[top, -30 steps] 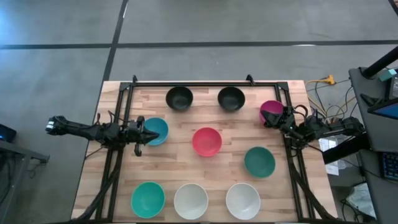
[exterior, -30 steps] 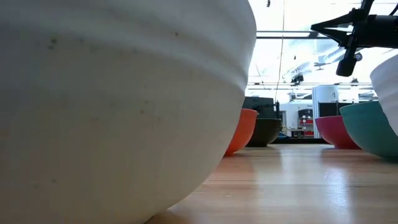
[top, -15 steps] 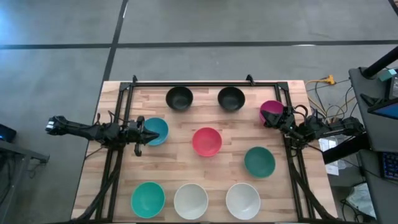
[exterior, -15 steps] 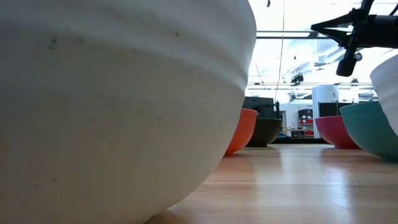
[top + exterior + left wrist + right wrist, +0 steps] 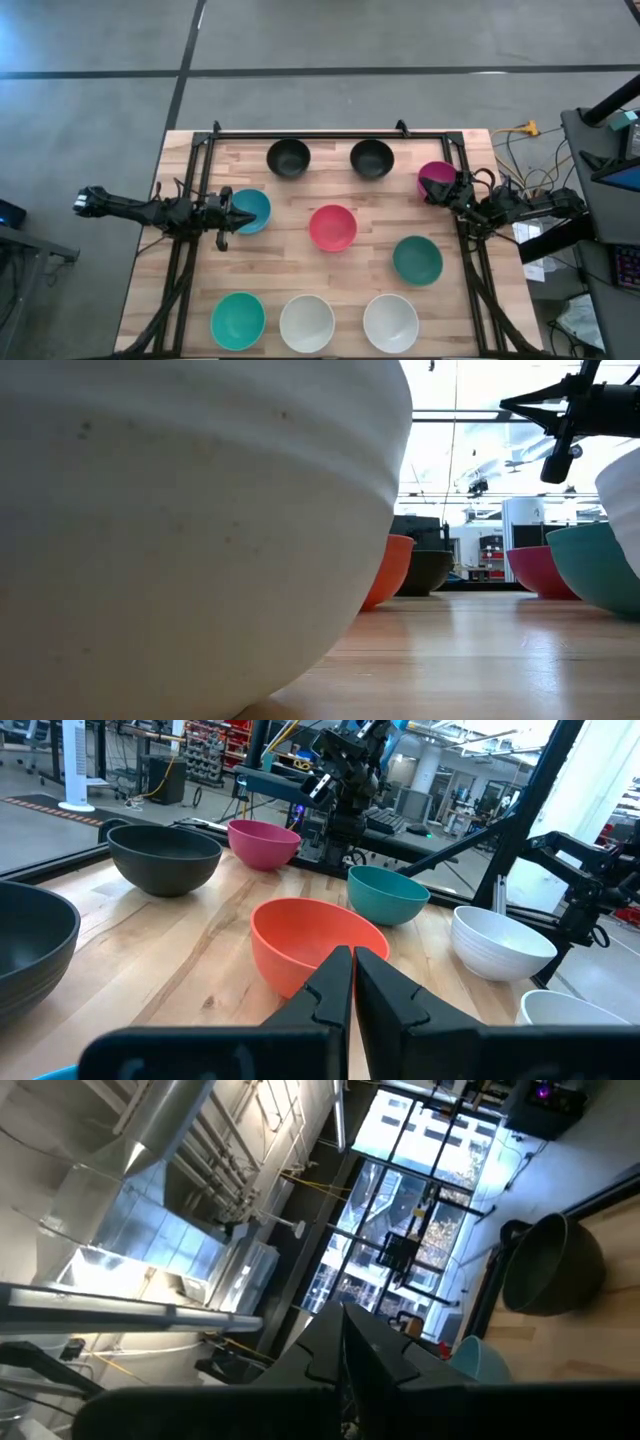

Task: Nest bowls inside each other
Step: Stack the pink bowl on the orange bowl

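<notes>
Left gripper (image 5: 232, 213): sitting at the left table edge with its fingers (image 5: 330, 982) pressed together on nothing, tips over the near rim of the blue bowl (image 5: 250, 210).
Right gripper (image 5: 449, 190): waiting at the right edge, raised well above the magenta bowl (image 5: 435, 179); its fingers are looking closed and empty, though the wrist view is poor.
Bowls: all nine are sitting apart on the wooden table (image 5: 330, 275), none nested yet; the red bowl (image 5: 332, 227) is lying just ahead of the left gripper's tips.
Risk: closed fingers are likely pushing a bowl rather than gripping it, and a light plastic bowl is apt to slide or tip if nudged at the rim.
Risk at edges: the blue and magenta bowls are standing near the metal frame rails (image 5: 195, 190), so a shove outward could be jamming them against it.
Open room: bare wood is lying between the red bowl and the two black bowls (image 5: 289, 157) beyond the left gripper, and in the middle toward the green bowl (image 5: 417, 260).
</notes>
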Robot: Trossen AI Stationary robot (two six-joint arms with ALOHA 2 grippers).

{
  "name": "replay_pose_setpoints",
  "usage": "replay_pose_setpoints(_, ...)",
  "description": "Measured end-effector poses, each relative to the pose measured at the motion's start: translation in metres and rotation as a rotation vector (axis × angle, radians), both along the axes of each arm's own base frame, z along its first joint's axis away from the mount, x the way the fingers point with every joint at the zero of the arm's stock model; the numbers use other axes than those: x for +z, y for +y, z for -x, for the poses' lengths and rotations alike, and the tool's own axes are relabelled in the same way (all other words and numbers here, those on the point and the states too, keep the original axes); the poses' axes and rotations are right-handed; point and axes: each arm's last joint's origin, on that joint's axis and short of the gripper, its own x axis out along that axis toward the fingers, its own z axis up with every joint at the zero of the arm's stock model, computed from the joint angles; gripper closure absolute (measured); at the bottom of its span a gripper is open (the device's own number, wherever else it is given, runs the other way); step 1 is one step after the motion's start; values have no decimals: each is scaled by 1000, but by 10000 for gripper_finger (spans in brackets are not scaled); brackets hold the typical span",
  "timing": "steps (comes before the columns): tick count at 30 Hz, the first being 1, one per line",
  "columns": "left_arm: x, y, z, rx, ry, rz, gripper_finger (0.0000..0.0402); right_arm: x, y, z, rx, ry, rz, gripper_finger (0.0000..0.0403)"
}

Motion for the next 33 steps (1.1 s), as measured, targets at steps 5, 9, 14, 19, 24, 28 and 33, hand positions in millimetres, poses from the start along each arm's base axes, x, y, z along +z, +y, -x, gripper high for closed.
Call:
replay_pose_setpoints(5, 0, 0, 0, 0, 0, 0, 402, 0, -1, 1, -48, 9, -6, 394)
replay_pose_setpoints(9, 0, 0, 0, 0, 0, 0, 402, -1, -2, 1, -104, 32, 13, 394)
replay_pose_setpoints(14, 0, 0, 0, 0, 0, 0, 402, -1, -2, 1, -111, 40, 27, 394)
replay_pose_setpoints(19, 0, 0, 0, 0, 0, 0, 402, -1, -2, 1, -113, 41, 26, 394)
replay_pose_setpoints(24, 0, 0, 0, 0, 0, 0, 402, -1, -2, 1, -114, 41, 27, 394)
replay_pose_setpoints(28, 0, 0, 0, 0, 0, 0, 402, -1, -2, 1, -114, 42, 28, 394)
replay_pose_setpoints(33, 0, 0, 0, 0, 0, 0, 402, -1, -3, 1, -108, 30, 9, 394)
